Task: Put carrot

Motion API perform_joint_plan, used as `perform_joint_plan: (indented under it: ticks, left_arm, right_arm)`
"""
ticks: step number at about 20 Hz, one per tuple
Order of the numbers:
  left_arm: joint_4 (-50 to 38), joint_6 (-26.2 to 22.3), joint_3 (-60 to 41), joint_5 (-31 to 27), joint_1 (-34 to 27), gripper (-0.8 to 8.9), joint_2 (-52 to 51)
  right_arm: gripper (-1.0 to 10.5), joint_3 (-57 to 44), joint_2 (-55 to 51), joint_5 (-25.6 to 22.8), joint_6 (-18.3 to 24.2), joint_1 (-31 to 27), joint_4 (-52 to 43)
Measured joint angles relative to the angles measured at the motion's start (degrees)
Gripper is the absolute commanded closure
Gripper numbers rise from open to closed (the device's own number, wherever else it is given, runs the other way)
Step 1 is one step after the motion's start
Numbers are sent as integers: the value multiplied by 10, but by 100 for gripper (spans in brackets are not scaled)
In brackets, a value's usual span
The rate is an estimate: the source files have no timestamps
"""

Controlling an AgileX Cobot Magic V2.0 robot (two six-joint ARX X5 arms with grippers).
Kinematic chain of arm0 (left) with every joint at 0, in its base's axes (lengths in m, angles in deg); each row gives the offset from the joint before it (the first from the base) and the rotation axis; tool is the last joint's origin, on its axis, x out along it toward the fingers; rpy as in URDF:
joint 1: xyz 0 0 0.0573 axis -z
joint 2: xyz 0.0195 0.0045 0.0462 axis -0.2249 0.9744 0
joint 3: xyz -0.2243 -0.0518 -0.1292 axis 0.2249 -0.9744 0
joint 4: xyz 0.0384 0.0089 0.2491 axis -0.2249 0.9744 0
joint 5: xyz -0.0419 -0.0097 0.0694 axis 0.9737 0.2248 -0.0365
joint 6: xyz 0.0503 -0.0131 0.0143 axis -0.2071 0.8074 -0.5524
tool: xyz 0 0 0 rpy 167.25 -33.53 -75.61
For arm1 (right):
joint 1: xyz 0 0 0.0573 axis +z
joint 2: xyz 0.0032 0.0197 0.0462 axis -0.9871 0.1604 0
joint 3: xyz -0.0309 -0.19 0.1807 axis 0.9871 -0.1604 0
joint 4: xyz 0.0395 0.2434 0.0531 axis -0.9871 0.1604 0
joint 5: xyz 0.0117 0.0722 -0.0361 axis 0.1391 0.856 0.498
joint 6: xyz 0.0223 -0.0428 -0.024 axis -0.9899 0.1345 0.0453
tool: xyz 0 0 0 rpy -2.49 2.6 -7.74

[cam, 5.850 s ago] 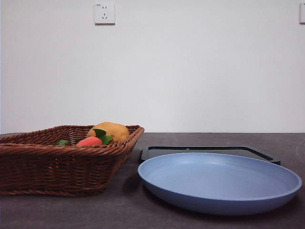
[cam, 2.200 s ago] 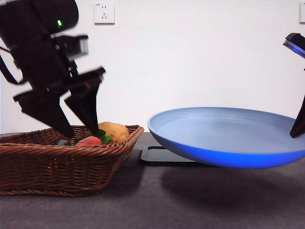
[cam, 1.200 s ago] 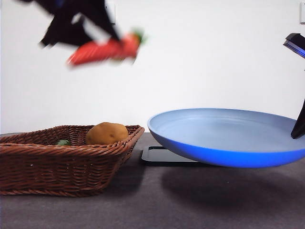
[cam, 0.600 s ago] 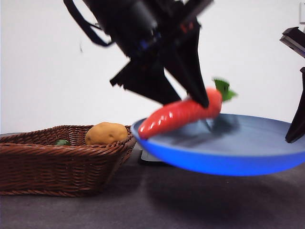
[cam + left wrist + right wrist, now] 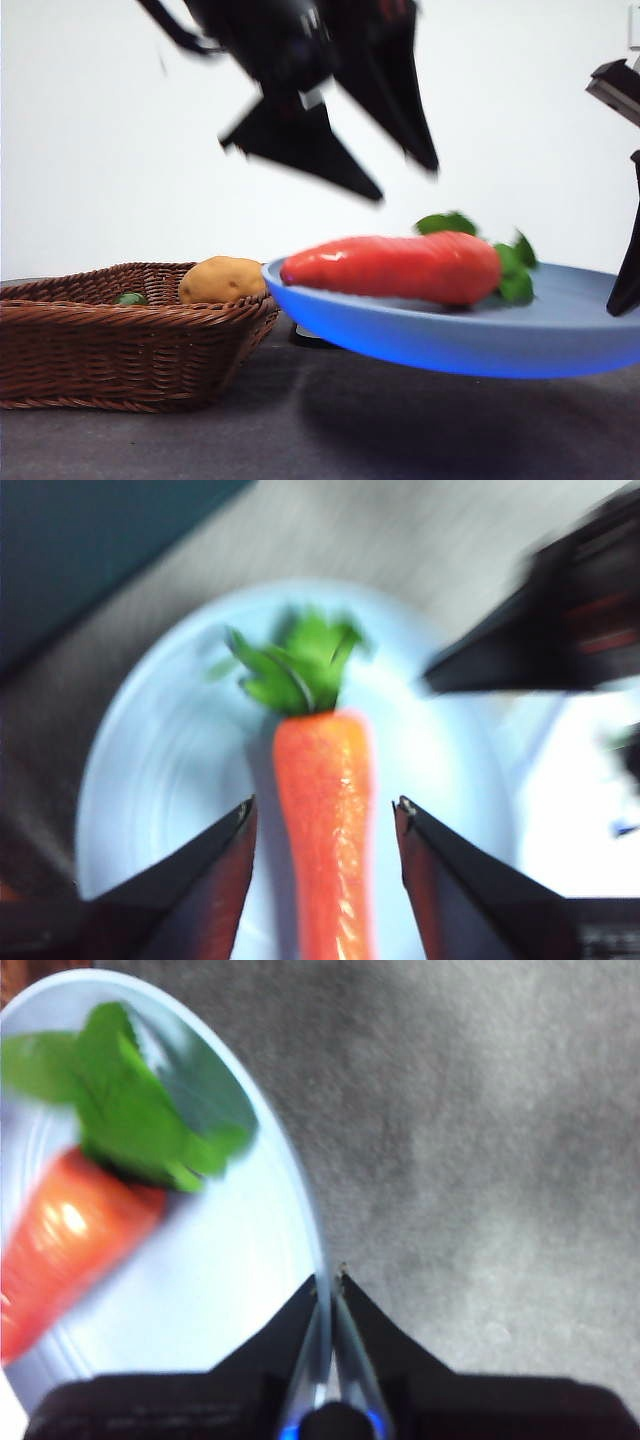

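Note:
The glossy orange-red carrot (image 5: 400, 266) lies on its side on the blue plate (image 5: 440, 345), with its green leaves toward the right. The plate hangs tilted above the table. My right gripper (image 5: 628, 285) is shut on the plate's right rim (image 5: 318, 1260), and the carrot (image 5: 70, 1240) shows beside it. My left gripper (image 5: 407, 183) is open and empty, just above the carrot. In the left wrist view the carrot (image 5: 322, 770) lies on the plate (image 5: 150, 750) between the open left gripper (image 5: 324, 808).
A brown wicker basket (image 5: 100, 340) stands at the left with a yellow-brown potato (image 5: 222, 280) and a green item (image 5: 130, 298) in it. A corner of a black tray (image 5: 303, 336) shows under the raised plate. The table is dark grey.
My left gripper carried the carrot from the basket to the plate, let it go and rose a little. The carrot now rests on the plate, which my right gripper still holds up.

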Motion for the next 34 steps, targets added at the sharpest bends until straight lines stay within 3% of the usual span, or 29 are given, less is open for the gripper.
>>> perform_joint_plan:
  ticks: [5,10,18,23,27,34]
  left_arm:
    - [58,1,0,-3,0,568,-130]
    - [89,1,0,-61,0,568,-255]
    - [146,2,0,-129,0,568,-329]
    - [150,2,0,-134,0,568,-327]
    - [150,2,0,-150,0,568,-327]
    - [147,-5,0,-246,0,570,-327]
  right_arm:
    - [942,85,102,-37,16,-2,1]
    - [941,239,265,-58,55,-33,0]
    - [941,453,479,-58,67,-88,-5]
    - [924,464,521,-58,67,-91,-2]
    - [737,464,525,-56,68,-91,-4]
    - [728,464,500,-56,76,-91,45]
